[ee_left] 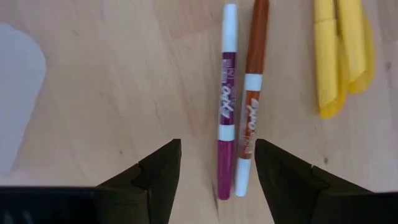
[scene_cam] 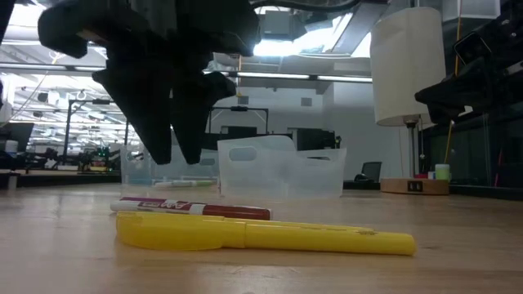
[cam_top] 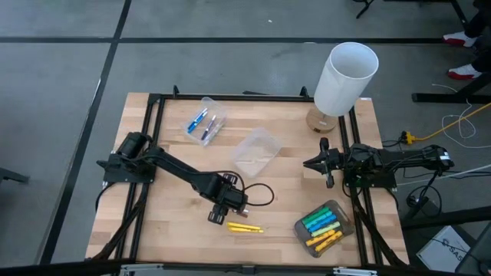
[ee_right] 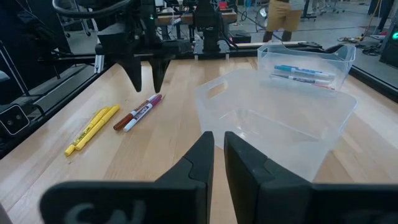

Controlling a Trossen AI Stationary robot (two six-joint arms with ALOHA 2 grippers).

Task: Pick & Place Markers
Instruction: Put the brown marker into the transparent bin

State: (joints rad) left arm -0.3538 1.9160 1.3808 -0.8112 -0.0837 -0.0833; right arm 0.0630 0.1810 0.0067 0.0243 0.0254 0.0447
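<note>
Wooden table [cam_top: 176, 222] | markers [ee_left: 236, 106] lying flat | lamp [cam_top: 344, 77] at corner

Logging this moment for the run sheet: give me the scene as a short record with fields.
left gripper: jaws open, above the purple marker and brown marker, holding nothing
right gripper: jaws nearly closed, empty, at the table's right edge
yellow markers: two, loose on the wooden table
empty tub: mid-table
far tub: holds blue-capped markers
near-right tub: holds green, blue and yellow markers
</note>
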